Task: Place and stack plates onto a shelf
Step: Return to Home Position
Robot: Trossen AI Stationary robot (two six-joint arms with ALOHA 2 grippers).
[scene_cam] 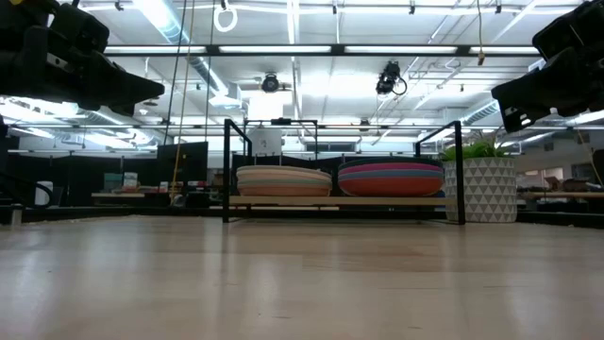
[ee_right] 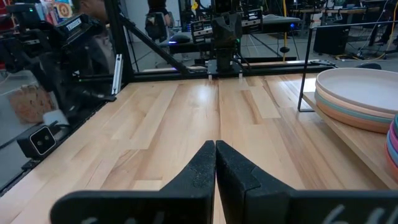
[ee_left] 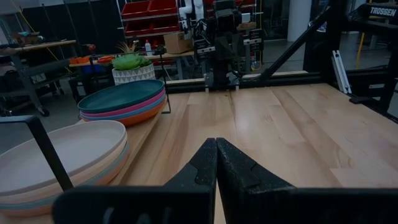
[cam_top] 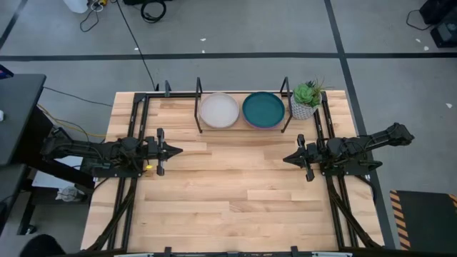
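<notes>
Left gripper [cam_top: 176, 150] closed tight, empty, right gripper [cam_top: 288, 158] same, tips facing across table [cam_top: 235, 203], shelf [cam_top: 198, 107] well apart beside both, on it pale-topped stack [cam_top: 218, 110] nearer left, teal-topped stack [cam_top: 263, 109] nearer right

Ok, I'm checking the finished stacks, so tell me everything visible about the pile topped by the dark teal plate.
This pile of round matte plates, dark teal on top, lies level on the black metal-rod shelf, at the end next to the small green potted plant. Magenta, blue and orange rims show beneath; the count is unclear. A narrow gap separates it from the pale-topped pile. The left gripper and right gripper, shut, hang mid-table, clear of it.
</notes>
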